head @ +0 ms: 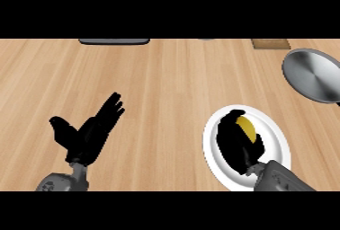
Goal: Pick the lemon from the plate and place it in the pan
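Note:
A yellow lemon (pixel 247 128) lies on the white plate (pixel 279 139) at the lower right of the head view. My right hand (pixel 238 143) is over the plate with its fingers curled round the lemon's left side, hiding much of it. The grey pan (pixel 313 74) sits at the right edge, farther back than the plate, with nothing in it. My left hand (pixel 90 130) rests open at the lower left, fingers straight and pointing away, apart from everything.
A dark flat object (pixel 114 41) lies at the counter's far edge, left of centre. A brown block (pixel 270 43) sits at the far right edge. Bare wooden counter spans the middle between my hands.

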